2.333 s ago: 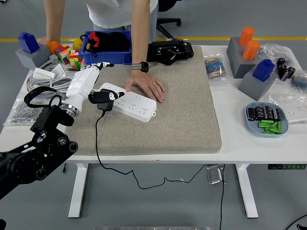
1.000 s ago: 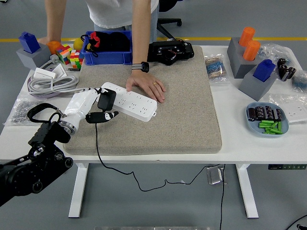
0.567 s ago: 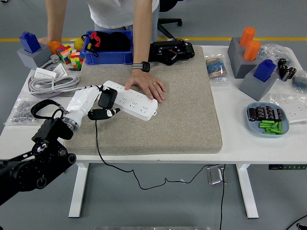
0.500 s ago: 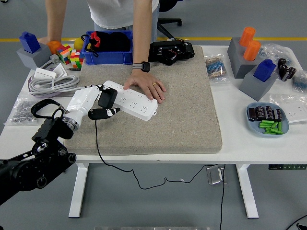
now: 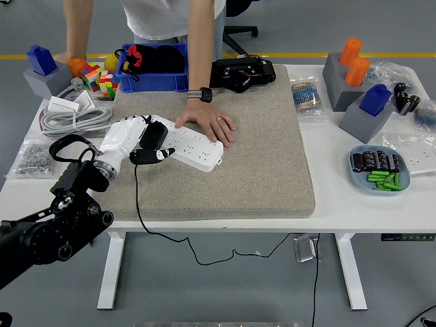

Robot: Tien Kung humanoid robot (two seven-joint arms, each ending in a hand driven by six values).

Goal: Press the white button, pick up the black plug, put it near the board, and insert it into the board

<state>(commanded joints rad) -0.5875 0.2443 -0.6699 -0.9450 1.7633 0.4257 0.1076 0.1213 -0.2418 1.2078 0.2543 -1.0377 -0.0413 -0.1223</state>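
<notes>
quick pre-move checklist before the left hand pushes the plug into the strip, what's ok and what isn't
1. Plug held: left hand is closed on the black plug. Ok.
2. Plug over the board: it sits at the left end of the white power strip. Ok.
3. Prongs lined up with a socket: hidden under the plug. Cannot tell.
4. Board steadied: a person's hand lies flat on it. Ok.
5. Cord free: the black cord hangs slack off the table's near edge. Ok.
6. White button pressed: cannot tell.

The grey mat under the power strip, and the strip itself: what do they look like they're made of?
The mat looks like felt or low-pile carpet: speckled beige-grey, matte, with soft rounded edges. The power strip looks like hard white plastic: smooth, slightly glossy, with moulded socket holes.
</notes>
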